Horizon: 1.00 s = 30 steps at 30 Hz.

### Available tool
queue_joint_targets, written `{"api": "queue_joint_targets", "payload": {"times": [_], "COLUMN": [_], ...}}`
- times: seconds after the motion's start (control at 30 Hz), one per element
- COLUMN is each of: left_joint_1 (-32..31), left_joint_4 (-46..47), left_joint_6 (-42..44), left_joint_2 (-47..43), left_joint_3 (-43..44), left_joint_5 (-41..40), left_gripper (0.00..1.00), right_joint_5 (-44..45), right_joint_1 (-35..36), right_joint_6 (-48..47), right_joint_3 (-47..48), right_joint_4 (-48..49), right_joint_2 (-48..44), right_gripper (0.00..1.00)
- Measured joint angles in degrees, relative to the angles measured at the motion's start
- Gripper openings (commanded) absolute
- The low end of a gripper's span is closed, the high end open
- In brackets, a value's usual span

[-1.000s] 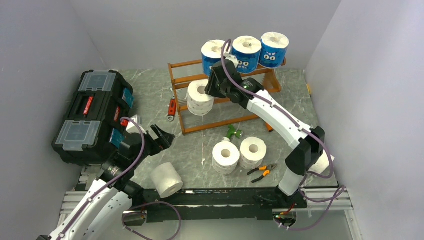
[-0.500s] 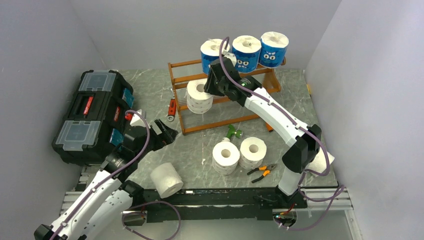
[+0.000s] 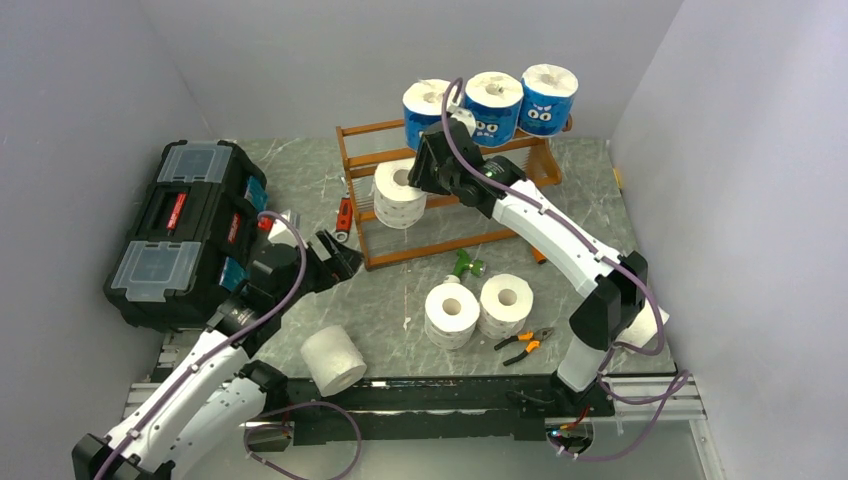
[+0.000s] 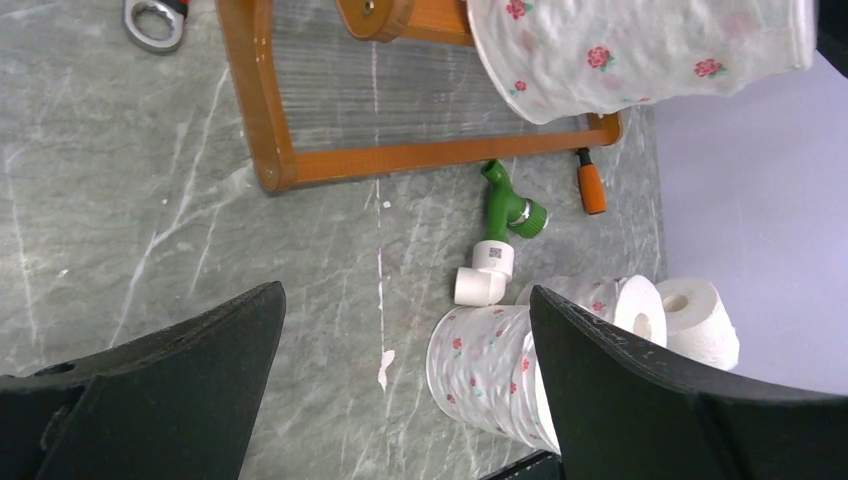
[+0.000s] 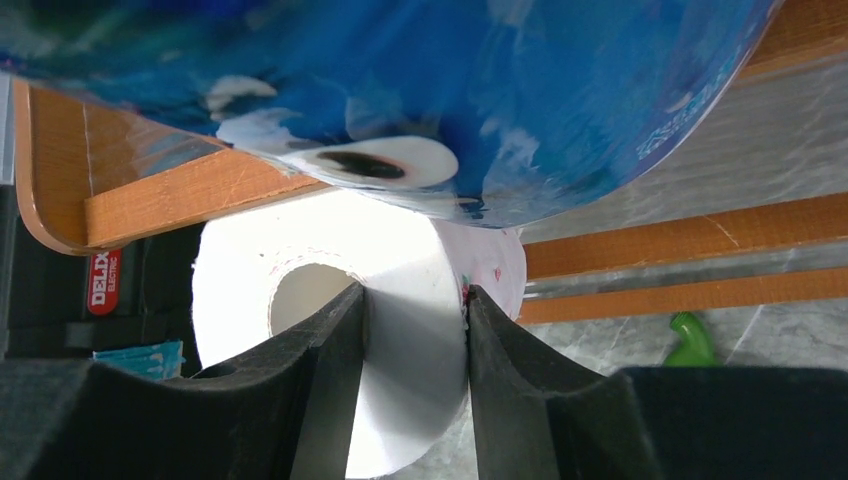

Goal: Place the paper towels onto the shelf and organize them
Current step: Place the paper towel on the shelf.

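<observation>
Three blue-wrapped paper towels (image 3: 493, 105) stand on the top tier of the orange-brown shelf (image 3: 440, 245). My right gripper (image 3: 425, 170) is shut on a white roll (image 3: 398, 193) at the left of the middle tier. In the right wrist view my gripper (image 5: 415, 330) has one finger inside the roll's (image 5: 400, 250) core and one outside, under a blue roll (image 5: 500, 90). My left gripper (image 3: 335, 262) is open and empty above the table, left of the shelf front. Two white rolls (image 3: 452, 313) (image 3: 505, 303) stand on the table. A third (image 3: 333, 358) lies near the front edge.
A black toolbox (image 3: 185, 225) sits at the left. A green-and-white tool (image 3: 465, 265) lies before the shelf, and it also shows in the left wrist view (image 4: 505, 215). Pliers (image 3: 525, 343) lie front right. A red-handled wrench (image 3: 343, 215) lies left of the shelf. Grey walls enclose the table.
My left gripper has moved forward and right, toward the shelf front, staying open. My right gripper with the white roll has barely shifted.
</observation>
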Motion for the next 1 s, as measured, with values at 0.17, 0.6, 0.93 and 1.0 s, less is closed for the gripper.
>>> {"api": "queue_joint_targets", "payload": {"times": [0.17,0.6,0.93,1.0], "left_joint_1": [0.00,-2.58,-9.31,-11.74], "left_joint_4": [4.59,25.18,32.87,34.42], "left_joint_6": [0.04,5.35,11.69,14.34], "left_joint_2": [2.45,12.68,21.31,21.51], "left_joint_3": [-0.04,-0.90,0.17,0.50], "left_joint_5": [2.25,4.92,1.29,-2.12], "left_gripper": [0.98,0.89,0.89,0.90], "right_joint_5": [-0.04,-0.31,-0.72,-0.72], "right_joint_1": [-0.02,-0.02,-0.02,-0.02], "right_joint_6": [0.52,1.49,1.84,1.84], "right_joint_3": [-0.87,-3.26,-3.96,-4.33], "right_joint_4": [0.76,2.45,2.84,3.04], "right_joint_2": [-0.44,-1.64,-2.03,-2.32], "right_gripper": [0.46,0.52,0.53,0.54]}}
